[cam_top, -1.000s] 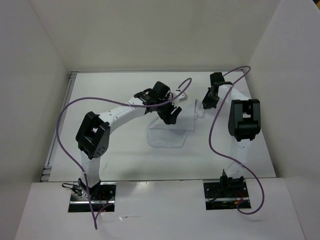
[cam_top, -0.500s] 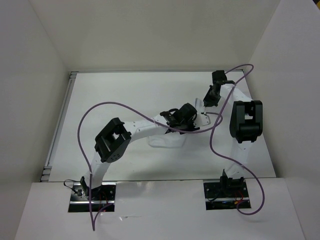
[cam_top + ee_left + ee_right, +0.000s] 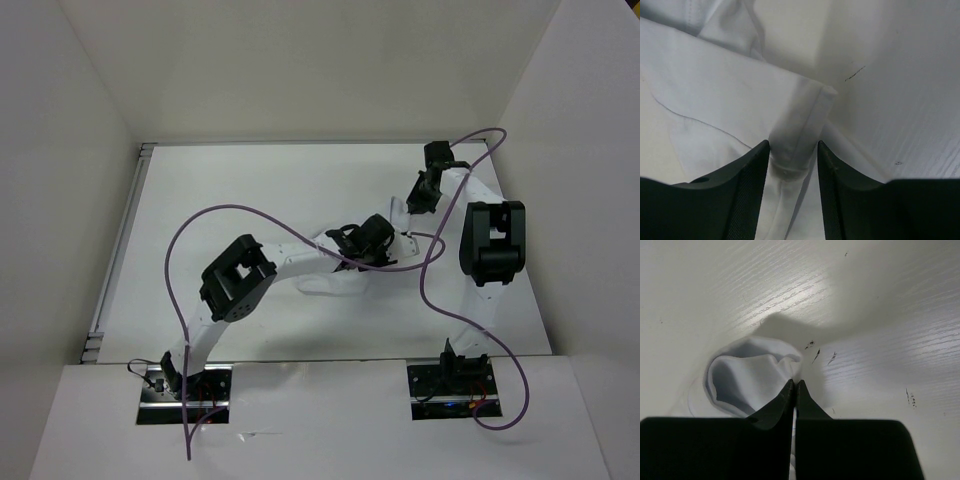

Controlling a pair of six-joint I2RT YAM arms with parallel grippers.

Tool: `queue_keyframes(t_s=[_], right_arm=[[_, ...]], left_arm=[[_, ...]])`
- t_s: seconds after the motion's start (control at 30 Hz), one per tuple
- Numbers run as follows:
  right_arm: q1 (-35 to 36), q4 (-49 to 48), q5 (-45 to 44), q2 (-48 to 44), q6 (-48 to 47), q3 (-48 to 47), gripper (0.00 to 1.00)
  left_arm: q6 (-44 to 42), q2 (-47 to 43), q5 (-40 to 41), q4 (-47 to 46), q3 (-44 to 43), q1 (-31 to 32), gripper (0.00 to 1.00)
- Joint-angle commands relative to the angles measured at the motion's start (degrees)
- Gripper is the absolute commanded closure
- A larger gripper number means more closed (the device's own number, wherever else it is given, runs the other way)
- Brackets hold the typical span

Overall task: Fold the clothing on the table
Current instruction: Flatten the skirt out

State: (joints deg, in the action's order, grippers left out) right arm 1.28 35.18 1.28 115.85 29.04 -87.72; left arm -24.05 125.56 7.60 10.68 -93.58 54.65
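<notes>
The white clothing (image 3: 335,283) lies crumpled on the table (image 3: 220,200), right of centre and mostly under my left arm. My left gripper (image 3: 378,245) is low over its right part. In the left wrist view a raised hem fold of the clothing (image 3: 795,115) fills the gap between the jaws of the left gripper (image 3: 793,145), which are closing on it from both sides. My right gripper (image 3: 415,200) sits just behind, at the far right corner. In the right wrist view the right gripper (image 3: 794,382) is shut, with a puffed corner of the clothing (image 3: 750,375) bunched at its tips.
Upright white walls (image 3: 80,150) close in the table on three sides. A thin metal edge (image 3: 120,250) runs down the left side. Purple cables (image 3: 180,260) loop off both arms. Small dark scuffs (image 3: 815,352) mark the table near the right gripper.
My left arm swung right and toward the near edge, from over the middle of the clothing to just in front of the right gripper, and its jaws narrowed onto a fold. The right arm stayed put.
</notes>
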Motion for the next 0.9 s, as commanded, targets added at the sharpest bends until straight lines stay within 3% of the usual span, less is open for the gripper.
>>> queue_keyframes(t_s=[0.0,0.07,0.1,0.2,0.23,0.5,0.73,0.87], right_arm=[[-0.40,-1.25,0.22,-0.72,-0.74,0.27,1.00],[-0.40,-1.78,0.22,-0.72,-0.74,0.27,1.00],[-0.40,-1.78,0.22,-0.72,-0.74,0.27,1.00],[-0.40,-1.78,0.22,-0.72,-0.74,0.27,1.00],[-0.40,-1.78,0.22,-0.72,-0.74,0.27,1.00],[-0.93,-1.78,0.22,-1.41,-1.26,0.80,1.00],[-1.98,-2.31,4.34,-4.84,-1.79,1.33,1.00],[-1.98,-1.60,4.87,-7.13,-2.32,1.85,1.00]], left_arm=[[-0.56,0.65,-1.79,-1.36,-0.29,0.01,0.50],[-0.56,1.27,-1.79,-1.88,-0.29,0.01,0.56],[0.05,1.27,-1.79,-2.41,0.24,-0.51,0.69],[1.46,1.80,-1.10,-3.11,0.24,-0.51,0.89],[1.99,1.80,-0.57,-3.12,-0.37,-0.51,1.00],[10.07,-9.17,-0.48,2.59,-4.51,-4.99,1.00],[17.27,-24.81,6.02,1.20,3.66,-9.21,1.00],[23.94,-28.52,12.79,0.13,8.32,-12.98,1.00]])
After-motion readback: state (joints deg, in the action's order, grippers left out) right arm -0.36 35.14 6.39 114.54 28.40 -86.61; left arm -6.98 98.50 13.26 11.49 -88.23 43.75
